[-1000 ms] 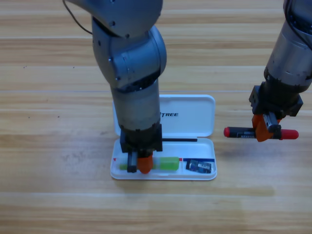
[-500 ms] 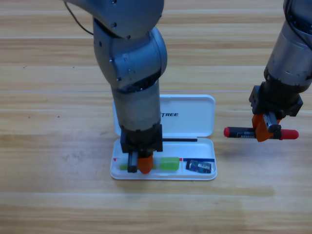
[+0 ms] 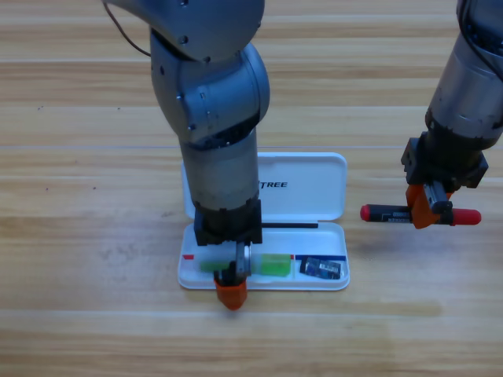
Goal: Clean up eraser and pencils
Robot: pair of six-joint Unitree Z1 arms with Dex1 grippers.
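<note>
The white case point(image 3: 314, 206) lies open at the table's middle. The light green pencil point(image 3: 273, 264) lies along the case's lower tray, partly hidden by my left gripper point(image 3: 236, 276). That gripper points down over the pencil's left half and is open, its orange jaw swung out past the tray's front rim. The small dark eraser point(image 3: 322, 268) rests in the tray's right end. To the right of the case, my right gripper point(image 3: 428, 209) is shut on the middle of the black pencil with red ends point(image 3: 385, 213), holding it level over the table.
The case's lid point(image 3: 306, 177) lies flat behind the tray, with the left arm's grey body rising over its left part. Bare wooden table point(image 3: 94, 259) surrounds the case.
The left gripper's orange jaw has swung forward and open, letting go of the green pencil, which stays in the tray. The right arm and the black pencil have not moved.
</note>
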